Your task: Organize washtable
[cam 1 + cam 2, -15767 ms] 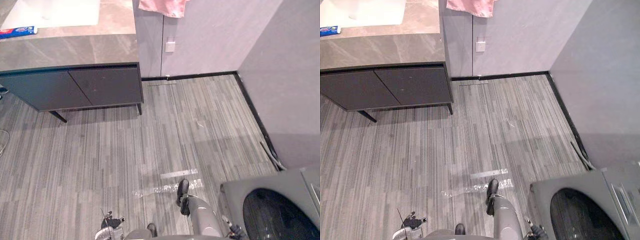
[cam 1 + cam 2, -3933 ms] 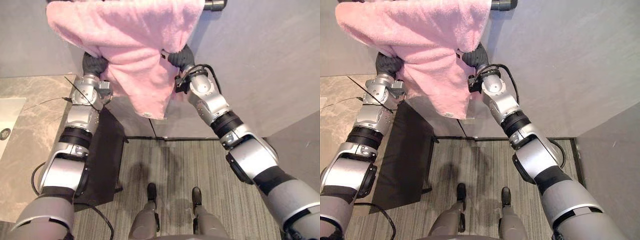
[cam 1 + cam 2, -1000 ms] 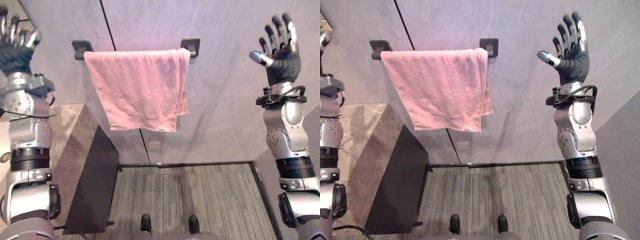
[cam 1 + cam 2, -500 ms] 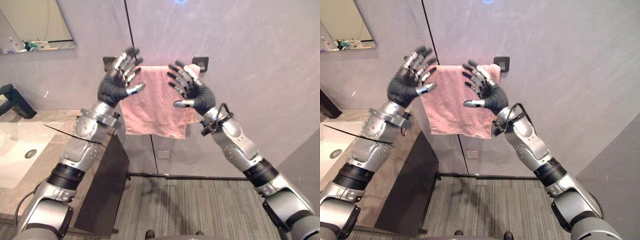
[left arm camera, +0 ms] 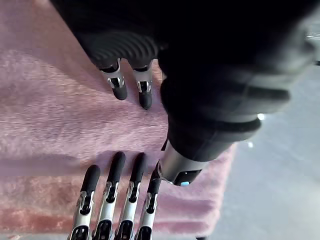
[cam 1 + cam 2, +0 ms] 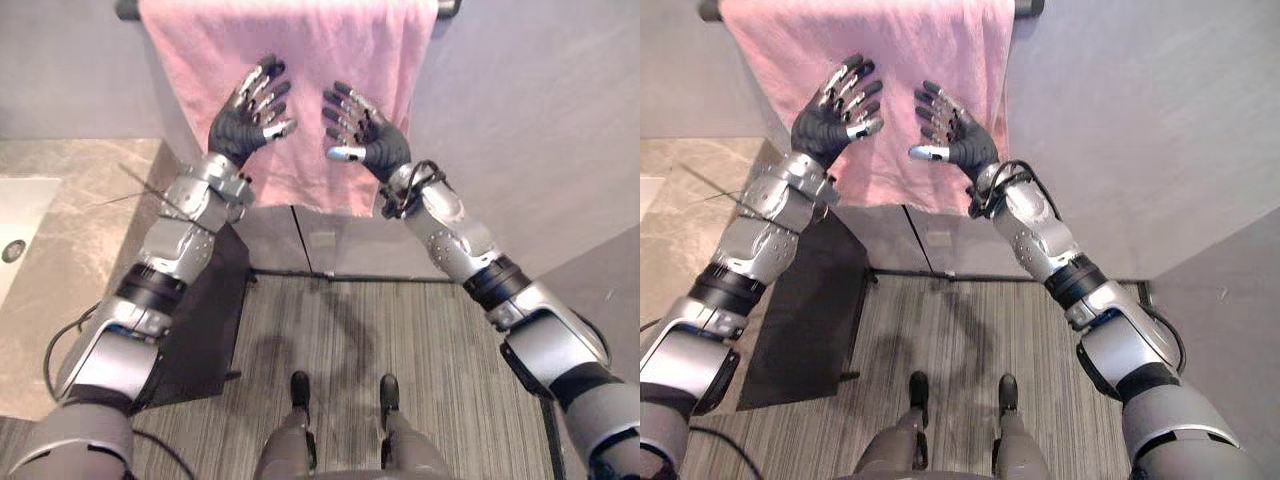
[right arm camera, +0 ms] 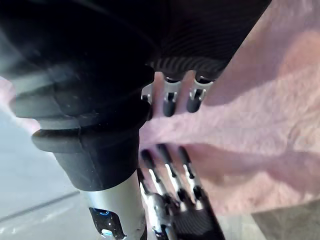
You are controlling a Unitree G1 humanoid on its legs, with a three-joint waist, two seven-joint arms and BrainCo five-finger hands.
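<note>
A pink towel hangs over a dark wall bar at the top of the eye views. Both hands are raised in front of the towel's middle, palms facing each other a short gap apart. My left hand is open with its fingers spread. My right hand is open too, thumb pointing toward the left hand. In the left wrist view the straight fingers hover over the towel. The right wrist view shows the same for the right hand's fingers. I cannot tell whether any fingertip touches the cloth.
A marbled washtable top with a white sink basin lies at the left. Its dark cabinet side faces the striped grey floor. Grey walls close in behind and at the right.
The whole view has shifted down and nearer to the towel. Both hands stay open and have come closer together, lower on the towel.
</note>
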